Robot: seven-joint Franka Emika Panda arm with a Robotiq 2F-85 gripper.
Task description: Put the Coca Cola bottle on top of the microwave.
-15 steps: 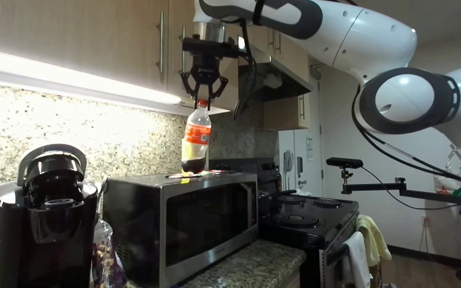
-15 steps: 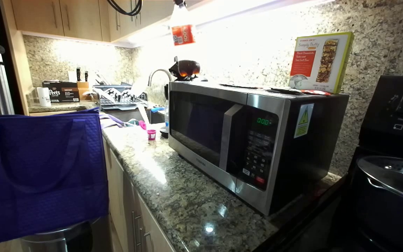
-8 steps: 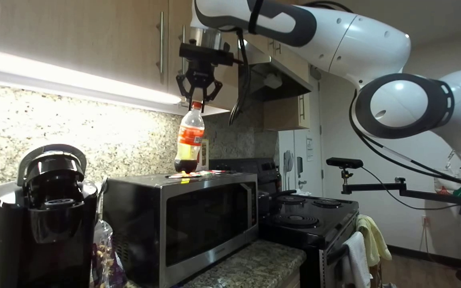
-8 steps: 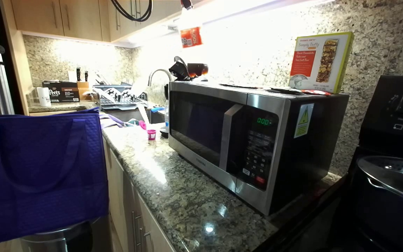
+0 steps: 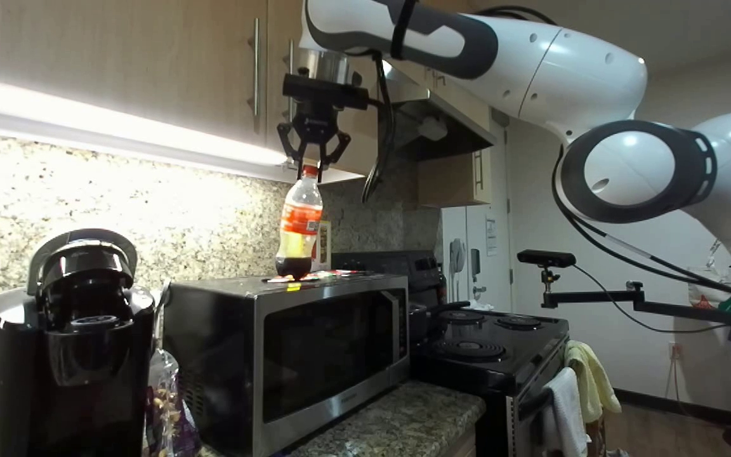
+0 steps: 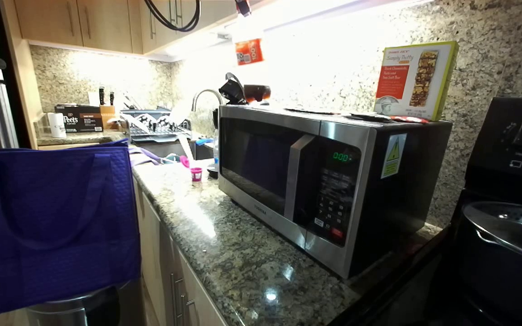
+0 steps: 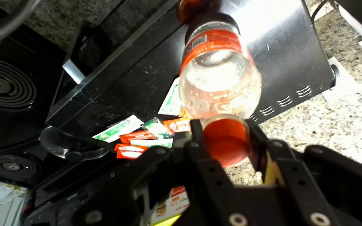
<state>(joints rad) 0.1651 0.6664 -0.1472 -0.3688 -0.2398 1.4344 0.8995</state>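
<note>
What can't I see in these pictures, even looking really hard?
Inside the microwave: its dark door hides it in both exterior views.
Whether the Coca Cola bottle touches the microwave: no view shows its underside.
Most of the claw: cut off by the picture's top edge in an exterior view.
Any words on the packets: too small in the wrist view.

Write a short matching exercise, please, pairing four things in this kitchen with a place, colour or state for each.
1. Coca Cola bottle
2. microwave
3. snack-bar box
4. yellow towel

A. white with a lime edge
B. hangs at the front of the stove
C. shows green digits
D. held by the claw

Pairs: 1-D, 2-C, 3-A, 4-B
</note>
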